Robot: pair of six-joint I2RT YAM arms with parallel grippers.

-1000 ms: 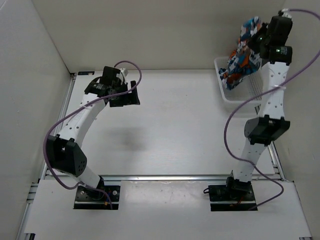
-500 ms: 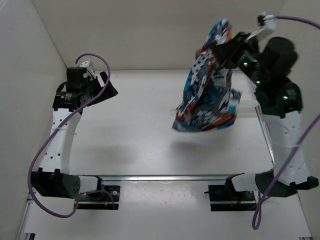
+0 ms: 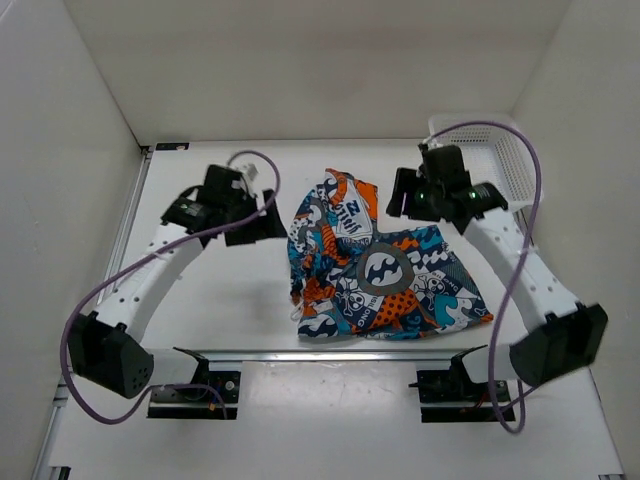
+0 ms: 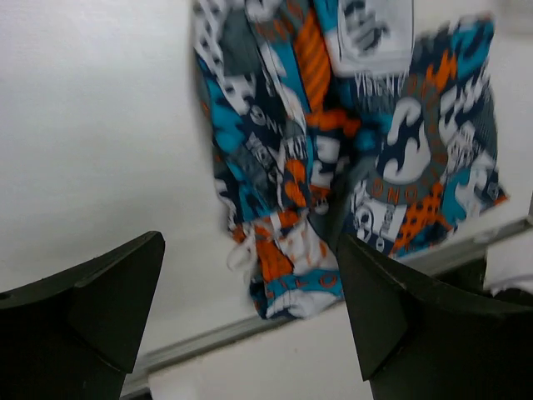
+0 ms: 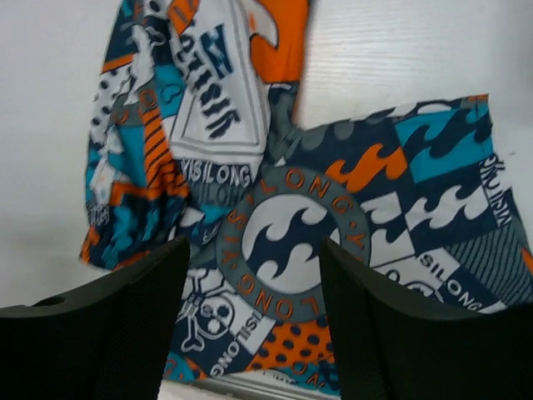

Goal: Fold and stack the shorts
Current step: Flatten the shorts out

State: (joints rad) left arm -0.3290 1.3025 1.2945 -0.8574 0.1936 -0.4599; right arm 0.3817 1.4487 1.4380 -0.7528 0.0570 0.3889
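Note:
The shorts (image 3: 385, 275), printed with skulls and circles in blue, orange, teal and white, lie crumpled and partly spread in the middle of the table. My left gripper (image 3: 270, 216) hovers open just left of their upper edge. In the left wrist view the shorts (image 4: 350, 142) lie ahead of and beyond the open gripper (image 4: 250, 279), with nothing between the fingers. My right gripper (image 3: 397, 198) hangs open above the shorts' upper right part. From the right wrist, the shorts (image 5: 291, 221) fill the view below the open gripper (image 5: 254, 279), and nothing is gripped.
A white mesh basket (image 3: 503, 160) stands at the back right corner behind the right arm. A metal rail (image 3: 350, 354) runs along the table's near edge, just below the shorts' hem. White walls close in the left, back and right sides.
The right arm swung the shorts from the basket to the table's middle and let go, and they now lie crumpled and partly spread. The left arm swung out left, then back in beside them.

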